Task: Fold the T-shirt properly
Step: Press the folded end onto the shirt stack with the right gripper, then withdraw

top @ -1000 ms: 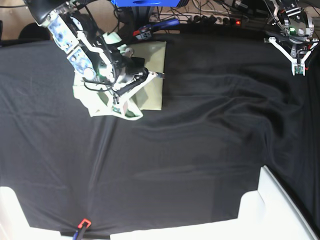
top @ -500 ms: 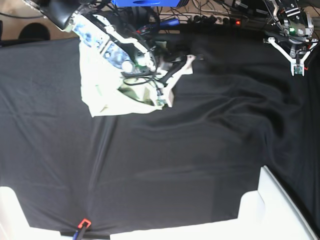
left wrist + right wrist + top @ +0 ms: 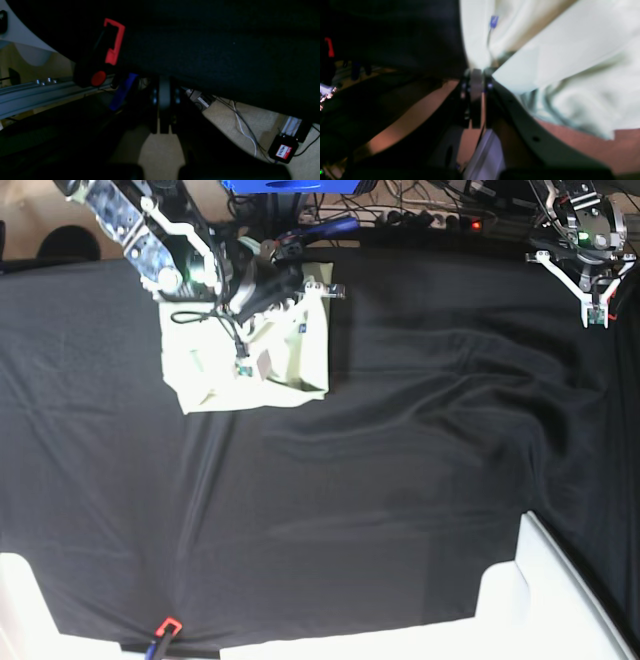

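Left wrist view: we list the left gripper [image 3: 163,100], jaws together on nothing, parked off the table cloth [image 3: 225,50] edge, presumably idle. A red clamp [image 3: 113,42] and floor cables sit beyond.

Right wrist view: we list the right gripper [image 3: 476,82], clenched at the shirt [image 3: 557,62] edge; whether it pinches fabric we cannot tell.

Base view: the shirt [image 3: 215,375] lies far left as a folded, uneven packet, the right gripper [image 3: 255,355] over it, raised and moving. Left gripper [image 3: 598,315] hangs far right, well apart. Nothing blocks the cloth [image 3: 400,480].
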